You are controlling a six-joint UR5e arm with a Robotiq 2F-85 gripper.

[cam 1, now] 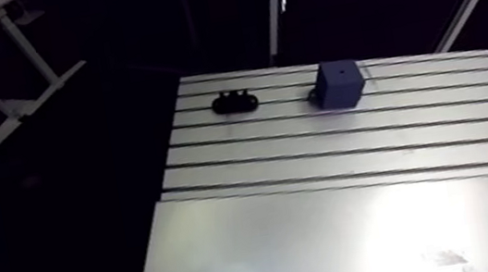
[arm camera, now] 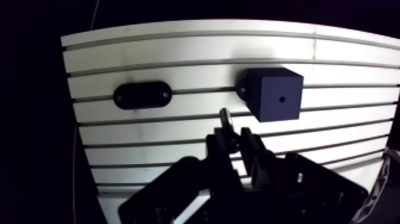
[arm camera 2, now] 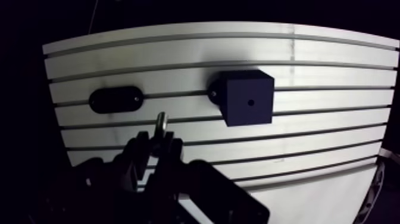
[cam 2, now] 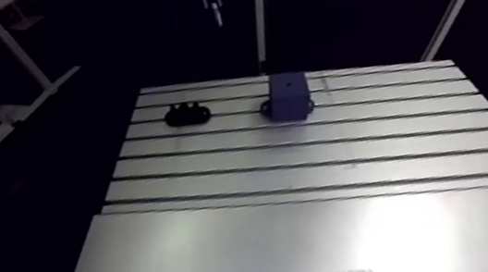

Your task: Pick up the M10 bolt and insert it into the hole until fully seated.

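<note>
Wrist view: gripper (arm camera: 234, 139), likely bolt (arm camera: 225, 117)

The slotted aluminium table (arm camera: 178, 47) carries two things, both ahead of the gripper (arm camera: 232, 136): a dark blue block (arm camera: 274, 95) with a small hole in its top, and a flat black oval plate (arm camera: 143, 95) lying apart from the block.

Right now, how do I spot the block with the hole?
On the slotted aluminium table, two dark things sit apart near the far edge. The block is the tall blue cube with a small hole on top; the black oval piece lies flat.
</note>
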